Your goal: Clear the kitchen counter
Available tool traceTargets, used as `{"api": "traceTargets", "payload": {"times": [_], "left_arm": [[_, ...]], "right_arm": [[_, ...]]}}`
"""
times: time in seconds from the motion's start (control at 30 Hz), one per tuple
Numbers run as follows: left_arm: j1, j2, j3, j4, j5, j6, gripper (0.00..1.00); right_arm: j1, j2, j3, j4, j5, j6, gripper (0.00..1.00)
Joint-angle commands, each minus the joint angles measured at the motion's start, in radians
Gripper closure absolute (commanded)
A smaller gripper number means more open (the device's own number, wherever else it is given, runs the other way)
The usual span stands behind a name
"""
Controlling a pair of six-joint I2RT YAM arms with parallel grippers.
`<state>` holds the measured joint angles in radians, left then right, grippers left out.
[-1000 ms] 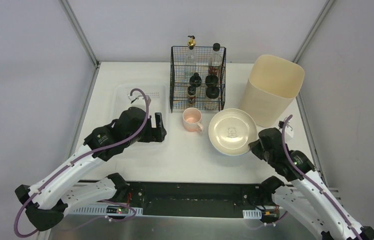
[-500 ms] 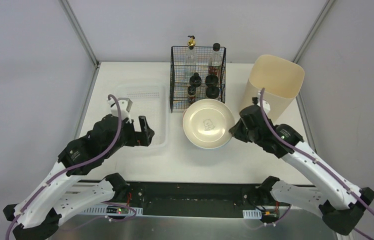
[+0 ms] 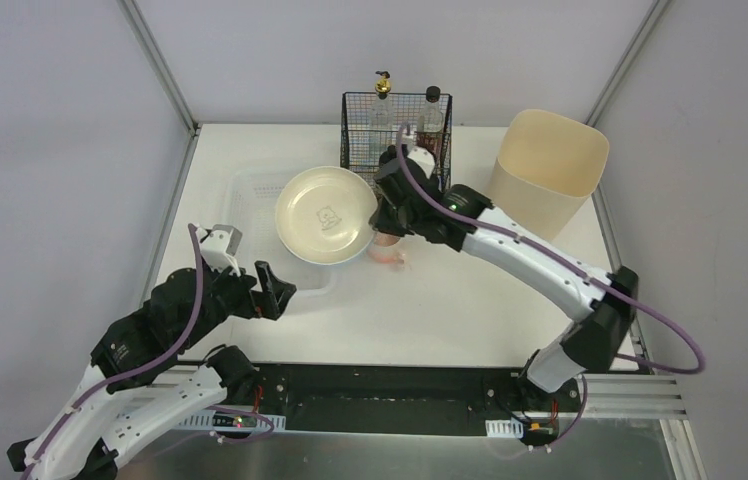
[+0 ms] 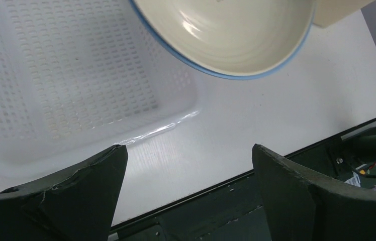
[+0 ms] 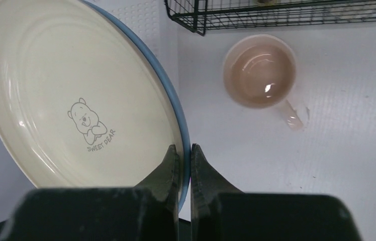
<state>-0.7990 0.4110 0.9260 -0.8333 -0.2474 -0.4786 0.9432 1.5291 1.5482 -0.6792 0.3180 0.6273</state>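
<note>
- Top external view: the counter [image 3: 450, 310] fills the middle of the frame, a flat white rectangle. Its near edge runs left to right above the arm bases, and its longer side looks to lie across the frame, though the slant of the camera makes that hard to judge.
- At the top centre of the counter stands a black wire rack [image 3: 395, 115] with bottles in it. A cream bin [image 3: 550, 165] stands at the upper right, and a see-through plastic tray [image 3: 250, 195] lies at the left.
- The right gripper [image 3: 382, 215] reaches in from the right and grasps the right rim of a cream plate [image 3: 325, 215]. The plate sits over the tray's right edge; I cannot tell whether they touch.
- A pink mug [image 3: 392, 255] peeks out from under the right arm, just below the rack.
- The left gripper [image 3: 278, 290] is at the tray's lower right corner, its jaws spread wide and holding nothing.
- Left wrist view: two dark fingers [image 4: 75, 191] stand far apart at the bottom corners, with counter and the dark frame beyond its edge between them. The tray's perforated floor fills the upper left, and the plate, with a blue outer rim, hangs at the top centre.
- Right wrist view: the fingers are pinched tight on the plate's rim at the bottom centre. The plate fills the left of the frame and shows a small bear drawing. The mug stands upright on bare counter at the upper right, handle pointing to the lower right, below the rack's base.
</note>
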Motion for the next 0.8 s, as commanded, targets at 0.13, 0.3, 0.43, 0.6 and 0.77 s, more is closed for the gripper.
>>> {"api": "traceTargets", "payload": {"times": [0.13,0.3,0.43,0.6,0.77], "left_arm": [[-0.005,-0.111,-0.091,0.028,0.024,-0.011,0.01],[-0.006,-0.182,-0.122,0.053,0.028,-0.018,0.01],[-0.006,-0.221,-0.134,0.060,0.020,-0.014,0.01],[-0.006,-0.227,-0.142,0.060,0.020,-0.017,0.01],[-0.006,-0.202,-0.139,0.058,0.026,-0.009,0.01]], "right_arm": [[0.054,0.304,0.369,0.068,-0.035,0.034,1.00],[0.055,0.482,0.532,0.049,-0.019,0.076,1.00],[0.055,0.586,0.621,0.038,-0.014,0.114,1.00],[0.043,0.646,0.622,0.075,0.006,0.184,1.00],[0.041,0.687,0.608,0.121,0.033,0.248,1.00]]}}
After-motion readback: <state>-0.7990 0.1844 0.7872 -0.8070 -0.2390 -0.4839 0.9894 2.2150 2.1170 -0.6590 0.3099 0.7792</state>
